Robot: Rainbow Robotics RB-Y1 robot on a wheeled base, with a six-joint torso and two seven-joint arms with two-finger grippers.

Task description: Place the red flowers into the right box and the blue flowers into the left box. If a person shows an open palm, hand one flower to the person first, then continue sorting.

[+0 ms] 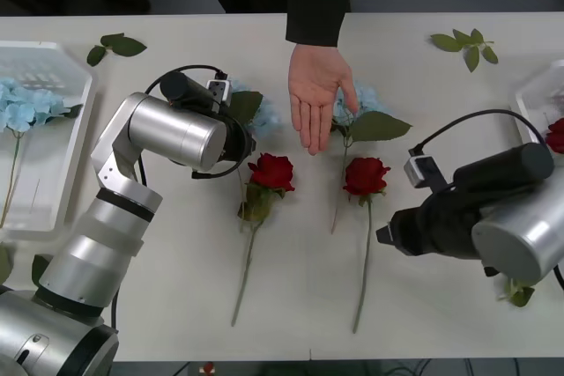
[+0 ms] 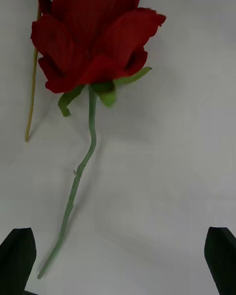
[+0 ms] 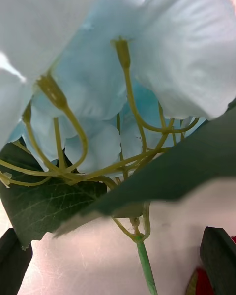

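Note:
A person's hand (image 1: 317, 94) holds an open palm over the table's middle, coming out of a black sleeve. Two red flowers (image 1: 271, 171) (image 1: 366, 175) lie below it, and a third (image 1: 555, 134) rests in the right box (image 1: 533, 94). One blue flower (image 1: 22, 107) lies in the left box (image 1: 53, 209). Another blue flower (image 1: 352, 110) sits partly under the hand. My left gripper (image 3: 118, 248) is open, close over a third blue flower (image 3: 147, 54) by its stem. My right gripper (image 2: 118, 255) is open, just beside the right rose's stem (image 2: 78, 177).
Loose green leaf sprigs lie at the back left (image 1: 115, 44) and back right (image 1: 467, 44), and another leaf (image 1: 520, 292) shows under my right arm. The table's front edge runs close below the rose stems.

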